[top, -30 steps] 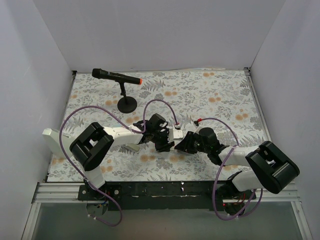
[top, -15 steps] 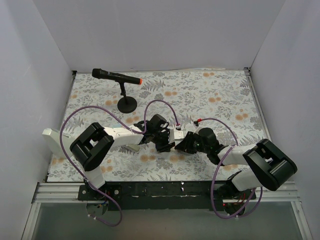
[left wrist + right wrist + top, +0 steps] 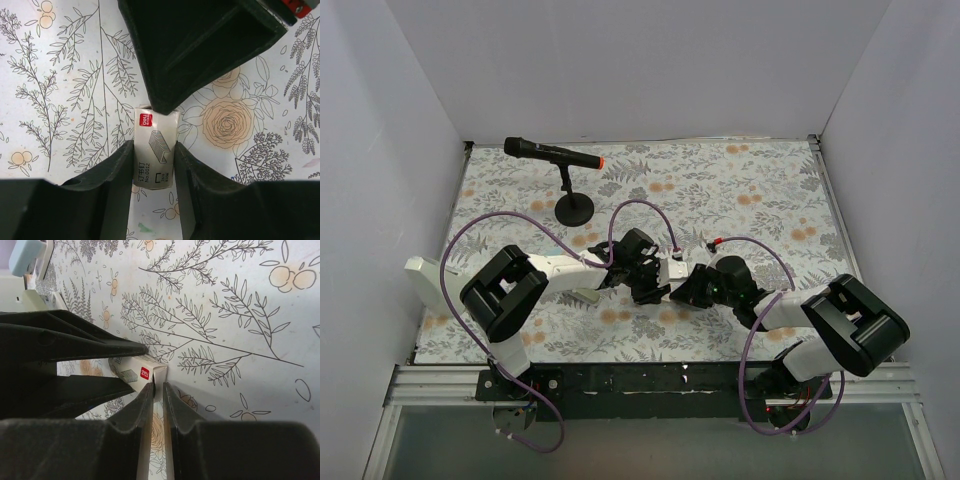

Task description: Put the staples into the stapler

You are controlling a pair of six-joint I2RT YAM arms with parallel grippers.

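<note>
Centrally on the desk [image 3: 770,200], the two arms meet tip to tip, and the staple box [image 3: 155,150] sits between them. From the top camera the box is hidden under the dark finger bodies.

The box is a small, flat-sided cardboard carton, whitish, with a red logo patch at one end and a grey line drawing of a staple strip on its face. Its long axis runs parallel to the left fingers [image 3: 119,172]. The red-logo end points away from the left wrist, toward the right arm. The left fingers are clenched on its two long sides, one matte black pad against each.

The right fingers [image 3: 142,415] are drawn almost together, pinching the thin white flap at that logo end. Their black wedge-shaped tip covers the end of the box in the left wrist view.

The desk is covered with a pale sheet printed with thin-lined leaves and peach flowers. The stapler [image 3: 585,296] shows as a small pale bar lying on it just beside the left forearm, apart from the box. A light blue bar [image 3: 27,254] lies farther off.
</note>
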